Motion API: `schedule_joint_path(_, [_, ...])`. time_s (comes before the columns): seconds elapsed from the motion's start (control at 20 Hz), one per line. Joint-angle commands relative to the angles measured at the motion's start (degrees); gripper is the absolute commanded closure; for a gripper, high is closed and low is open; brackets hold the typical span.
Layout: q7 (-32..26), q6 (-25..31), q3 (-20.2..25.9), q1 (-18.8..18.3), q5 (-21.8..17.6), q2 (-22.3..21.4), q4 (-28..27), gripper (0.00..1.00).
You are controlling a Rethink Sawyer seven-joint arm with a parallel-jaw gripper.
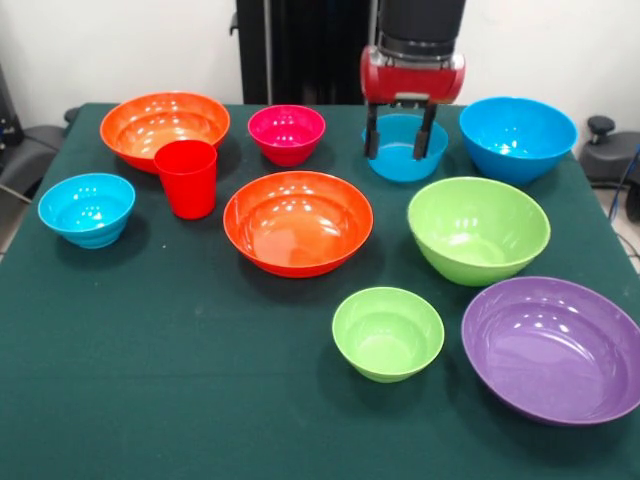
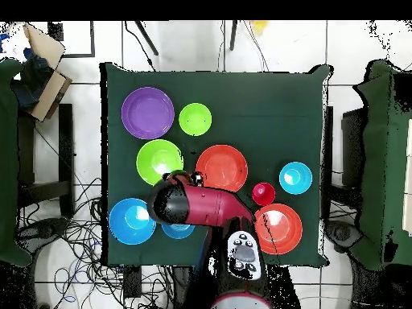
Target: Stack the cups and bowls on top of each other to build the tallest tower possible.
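My gripper (image 1: 400,150) is open and hangs in front of a small blue bowl (image 1: 405,160) at the far side, its fingers (image 1: 372,135) spread and holding nothing. The red cup (image 1: 187,177) stands upright beside a wide orange bowl (image 1: 165,125). A second orange bowl (image 1: 298,222) sits mid-table. The magenta bowl (image 1: 287,133), a large blue bowl (image 1: 517,138), a small blue bowl (image 1: 87,208), two green bowls (image 1: 478,228) (image 1: 388,332) and the purple bowl (image 1: 555,345) all stand apart. No bowl is nested in another. In the overhead view the arm (image 2: 201,208) hides the magenta bowl.
The dark green tablecloth (image 1: 180,380) covers the table; its near left part holds nothing. The purple bowl sits close to the near right edge. Off the table, cables lie on the floor (image 2: 72,233) and a cardboard box (image 2: 44,60) stands at one corner.
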Motion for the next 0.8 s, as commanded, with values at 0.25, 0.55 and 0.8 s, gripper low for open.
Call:
schedule_joint_path(0.25, [5.5, 2.7, 6.5, 1.1, -1.2, -1.3, -2.0, 0.0])
schedule_joint_path(0.55, [5.8, 5.9, 4.2, 3.9, -0.2, 1.3, -8.2, 0.0])
schedule_joint_path(0.8, [5.0, 6.7, 2.7, 5.2, -0.6, 5.6, -13.3, 0.0])
